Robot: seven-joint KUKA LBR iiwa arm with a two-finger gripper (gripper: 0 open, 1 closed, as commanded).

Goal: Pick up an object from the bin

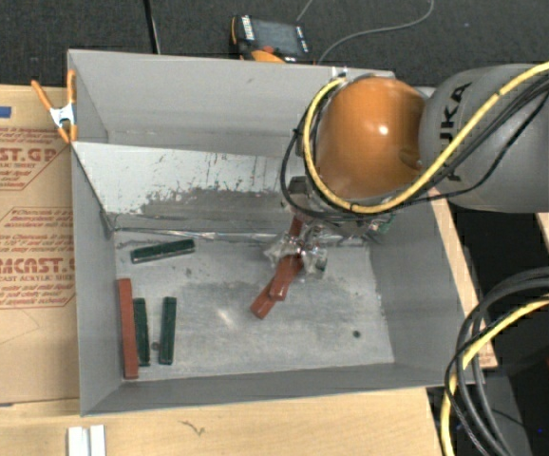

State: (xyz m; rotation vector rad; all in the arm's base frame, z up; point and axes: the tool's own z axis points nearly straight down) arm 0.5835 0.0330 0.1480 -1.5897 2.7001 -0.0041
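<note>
Broadly, the bin [94, 207] had sloped walls, so its loose pieces had settled flat on the floor. The arm [483, 131] reached in from the right. Its gripper [300, 256] was closed on a red bar [273, 293] near mid-floor. The bar hung tilted, probably because it was gripped near its upper end. A green bar [163, 249] lay well apart to the left.

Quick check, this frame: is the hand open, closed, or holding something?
The hand is closed on the upper end of a tilted reddish-brown bar near the middle of the bin.
</note>
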